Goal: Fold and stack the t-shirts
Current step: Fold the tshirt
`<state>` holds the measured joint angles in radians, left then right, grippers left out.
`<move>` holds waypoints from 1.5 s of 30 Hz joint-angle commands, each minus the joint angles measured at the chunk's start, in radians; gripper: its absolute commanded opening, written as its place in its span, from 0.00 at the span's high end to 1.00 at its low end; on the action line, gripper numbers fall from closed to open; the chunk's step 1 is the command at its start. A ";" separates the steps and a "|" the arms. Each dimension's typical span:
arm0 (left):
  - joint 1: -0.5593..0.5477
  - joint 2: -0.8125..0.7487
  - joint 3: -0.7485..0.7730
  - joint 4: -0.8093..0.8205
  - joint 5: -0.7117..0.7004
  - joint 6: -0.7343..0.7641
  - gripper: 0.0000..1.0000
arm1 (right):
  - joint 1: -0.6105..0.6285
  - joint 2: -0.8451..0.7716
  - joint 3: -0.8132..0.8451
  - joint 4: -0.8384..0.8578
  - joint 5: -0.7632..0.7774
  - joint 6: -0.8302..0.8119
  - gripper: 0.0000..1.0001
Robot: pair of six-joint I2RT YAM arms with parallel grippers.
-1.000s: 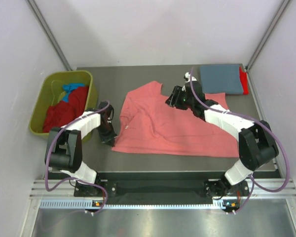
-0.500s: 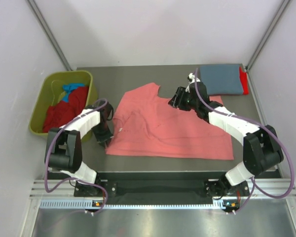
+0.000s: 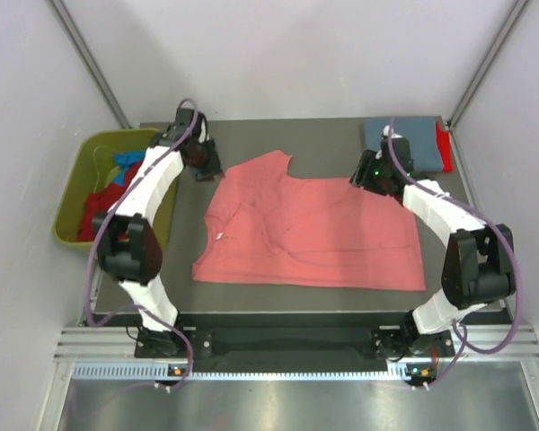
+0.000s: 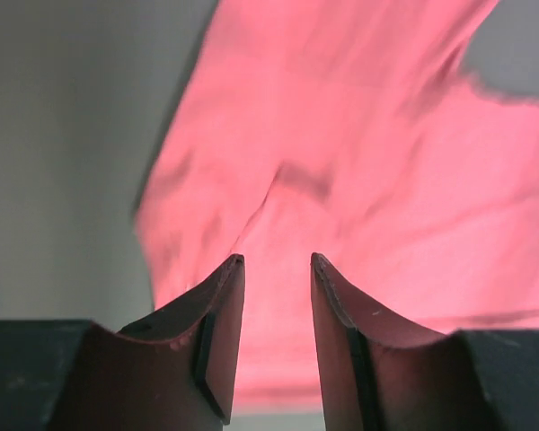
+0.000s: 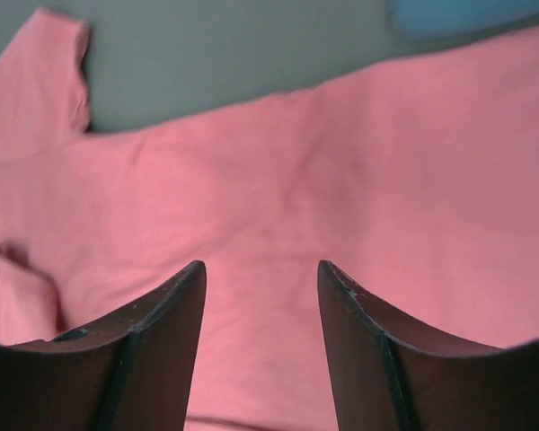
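A large salmon-pink t-shirt (image 3: 314, 238) lies spread flat across the middle of the table. My left gripper (image 3: 210, 171) hovers at its far left corner, open, with nothing between the jaws; in the left wrist view my left gripper (image 4: 277, 260) has the pink t-shirt (image 4: 359, 153) below it. My right gripper (image 3: 362, 177) hangs over the shirt's far right edge, open and empty; the right wrist view shows my right gripper (image 5: 260, 267) above the pink t-shirt (image 5: 341, 171). A folded grey-blue t-shirt (image 3: 422, 142) lies at the back right on a red t-shirt (image 3: 445, 148).
An olive-green bin (image 3: 99, 137) stands at the table's left edge, holding a dark red t-shirt (image 3: 94, 208) and a bright blue t-shirt (image 3: 126, 163). White walls close in the table on three sides.
My left gripper has opened, let go of the pink shirt's near left edge, and swung to the far left corner. My right gripper has shifted right. The shirt lies much as it did.
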<state>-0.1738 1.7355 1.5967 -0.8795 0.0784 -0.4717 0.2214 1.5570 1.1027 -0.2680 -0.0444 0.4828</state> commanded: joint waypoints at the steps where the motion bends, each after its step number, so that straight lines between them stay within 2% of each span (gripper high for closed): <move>1: 0.002 0.201 0.202 0.165 0.064 0.132 0.59 | -0.098 0.035 0.095 -0.059 0.003 -0.102 0.46; 4: 0.008 0.390 0.359 0.146 0.038 0.192 0.57 | -0.155 0.064 0.118 -0.065 -0.028 -0.136 0.46; 7: 0.014 0.565 0.598 0.113 0.047 0.225 0.54 | -0.256 0.104 0.144 -0.069 -0.078 -0.173 0.46; 10: 0.028 0.683 0.695 0.118 0.096 0.225 0.53 | -0.292 0.156 0.166 -0.060 -0.072 -0.207 0.49; 22: 0.034 0.817 0.672 0.251 0.187 0.252 0.49 | -0.390 0.383 0.239 0.013 -0.158 -0.361 0.51; 29: 0.040 0.845 0.666 0.297 0.340 0.257 0.52 | -0.390 0.485 0.345 -0.004 -0.199 -0.383 0.50; 36: 0.042 0.857 0.661 0.332 0.382 0.275 0.53 | -0.390 0.503 0.376 0.007 -0.137 -0.421 0.50; 39: 0.042 0.866 0.661 0.350 0.389 0.265 0.59 | -0.390 0.523 0.393 0.013 -0.147 -0.428 0.50; 40: 0.042 0.868 0.663 0.355 0.394 0.260 0.70 | -0.390 0.546 0.404 0.007 -0.153 -0.432 0.49; 42: 0.042 0.869 0.667 0.370 0.396 0.251 0.80 | -0.390 0.567 0.454 -0.039 -0.152 -0.438 0.49; 43: 0.042 0.868 0.669 0.376 0.396 0.249 0.95 | -0.389 0.581 0.474 -0.048 -0.143 -0.438 0.50; 44: 0.042 0.865 0.669 0.392 0.397 0.239 1.00 | -0.390 0.584 0.477 -0.053 -0.144 -0.438 0.50; 45: 0.042 0.860 0.668 0.399 0.397 0.235 1.00 | -0.389 0.587 0.480 -0.050 -0.155 -0.438 0.51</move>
<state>-0.1379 2.5790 2.2555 -0.5201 0.4702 -0.2356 -0.1658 2.1239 1.5364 -0.3080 -0.1989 0.0696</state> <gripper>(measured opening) 0.021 0.496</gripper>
